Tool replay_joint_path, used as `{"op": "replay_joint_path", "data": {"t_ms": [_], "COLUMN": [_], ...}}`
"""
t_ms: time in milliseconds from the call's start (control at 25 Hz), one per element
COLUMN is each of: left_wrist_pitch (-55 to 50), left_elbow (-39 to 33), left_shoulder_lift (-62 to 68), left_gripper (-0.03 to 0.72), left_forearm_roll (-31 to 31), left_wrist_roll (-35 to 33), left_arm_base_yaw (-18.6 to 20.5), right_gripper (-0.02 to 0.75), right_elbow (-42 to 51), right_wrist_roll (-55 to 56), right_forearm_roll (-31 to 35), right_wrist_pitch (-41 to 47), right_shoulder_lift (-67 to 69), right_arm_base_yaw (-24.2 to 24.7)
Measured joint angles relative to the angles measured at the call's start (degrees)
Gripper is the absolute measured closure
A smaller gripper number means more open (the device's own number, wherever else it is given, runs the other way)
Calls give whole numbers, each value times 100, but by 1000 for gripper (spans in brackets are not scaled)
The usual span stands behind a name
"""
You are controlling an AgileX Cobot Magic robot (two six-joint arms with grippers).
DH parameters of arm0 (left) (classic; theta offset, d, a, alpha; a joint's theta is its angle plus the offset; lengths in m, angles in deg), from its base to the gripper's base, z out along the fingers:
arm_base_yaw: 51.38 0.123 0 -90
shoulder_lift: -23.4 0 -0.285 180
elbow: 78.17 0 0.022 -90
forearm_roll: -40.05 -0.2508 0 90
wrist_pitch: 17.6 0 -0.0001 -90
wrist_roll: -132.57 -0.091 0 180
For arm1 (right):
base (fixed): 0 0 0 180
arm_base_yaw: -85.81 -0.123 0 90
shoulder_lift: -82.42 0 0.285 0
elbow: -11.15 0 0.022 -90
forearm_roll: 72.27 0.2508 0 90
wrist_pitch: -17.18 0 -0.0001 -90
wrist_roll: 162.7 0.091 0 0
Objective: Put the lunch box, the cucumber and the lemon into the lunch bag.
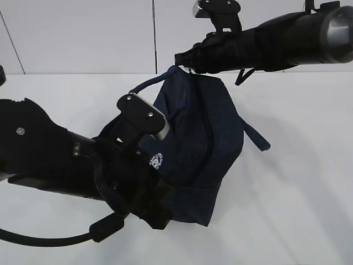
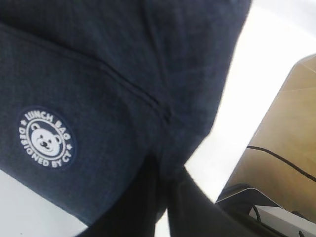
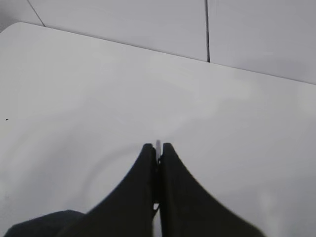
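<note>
The lunch bag point(image 1: 201, 149) stands near the middle of the white desk point(image 1: 298, 210), a boxy dark navy fabric bag with its zipper line running down the top. One loop handle point(image 1: 157, 81) arches up at its far left side, and another strap point(image 1: 256, 137) hangs out to the right. A small round white logo point(image 1: 156, 161) sits on the bag's near left face; in the left wrist view that logo point(image 2: 46, 138) shows a bear's face ringed with lettering.

The right hand point(image 1: 185, 59) comes in from the upper right and sits at the bag's far top edge. In the right wrist view the right hand point(image 3: 158, 148) is clenched, its two dark fingers point(image 3: 146, 163) pressed together with a thin pale sliver of something pinched between the tips; what that sliver is cannot be told.

The left hand point(image 1: 157, 207) reaches in from the left, low against the bag's near left corner. Its fingers press into the fabric, but whether it is gripping cloth or merely resting there cannot be told.

The desk is plain white and bare around the bag. Behind it runs a pale panelled wall point(image 1: 83, 33) with thin dark seams.
</note>
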Motion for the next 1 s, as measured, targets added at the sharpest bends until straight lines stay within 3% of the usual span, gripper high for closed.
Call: {"op": "replay_joint_path", "data": {"t_ms": [160,240,440,520,760,1000], "left_wrist_pitch": [-27,-77,-416,-673,-1453,-2518], "left_elbow": [0,0,-10,-10,-12,617], "left_shoulder_lift": [49,76,53,-64,-864,-1408], "left_gripper": [680,636,356,301,270,270], "left_forearm_roll": [-9,2,247,333,428,98], "left_wrist_roll": [0,0,0,0,189,1203], "left_arm_base_yaw": [0,0,187,328,793,1219], "right_gripper": [738,738,737,738,737,737], "right_elbow": [0,0,0,0,0,0], "right_wrist_roll": [0,-10,-10,-10,-10,-10], "right_forearm_roll": [0,0,-12,-22,-34,-34], "right_wrist_pitch": [168,265,470,522,585,623], "right_shoulder_lift": [0,0,0,0,0,0], "right_arm_base_yaw": [9,9,14,23,23,23]}}
